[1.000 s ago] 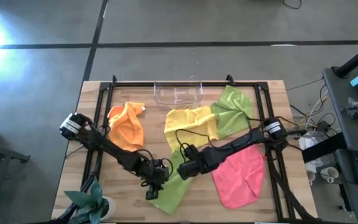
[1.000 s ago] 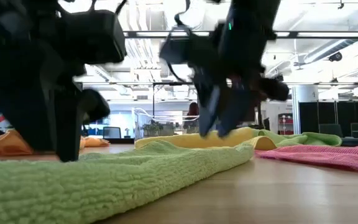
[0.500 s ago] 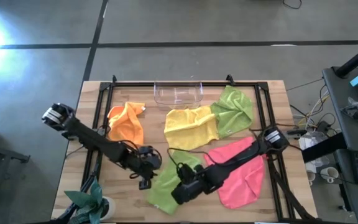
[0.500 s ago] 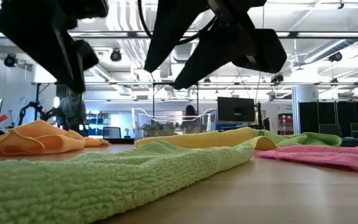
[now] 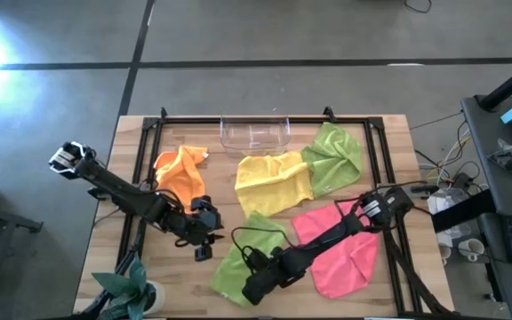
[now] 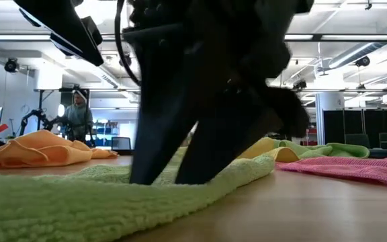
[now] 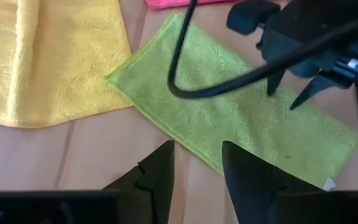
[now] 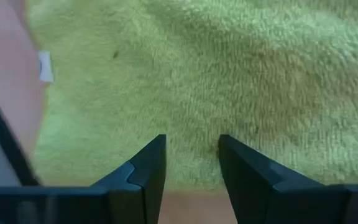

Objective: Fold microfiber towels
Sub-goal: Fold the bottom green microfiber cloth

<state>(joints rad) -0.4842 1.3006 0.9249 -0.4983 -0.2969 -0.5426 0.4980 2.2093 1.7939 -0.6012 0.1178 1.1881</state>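
The right gripper (image 5: pixel 254 286) is low over the folded green towel (image 5: pixel 243 262) at lower centre of the table (image 5: pixel 380 133), fingers (image 8: pixel 148 165) parted and empty. The left gripper (image 5: pixel 204 246), also parted and empty, hangs just left of it. Orange towel (image 5: pixel 183 176), yellow towel (image 5: pixel 274 182), second green towel (image 5: pixel 334 156) and pink towel (image 5: pixel 340 253) lie around.

The dark left arm reaches in from the left edge, and its two-finger left end effector (image 5: pixel 202 252) hangs with fingers parted and nothing between them. The dark right arm stretches low, its right end effector (image 5: pixel 249 294) also parted and empty.
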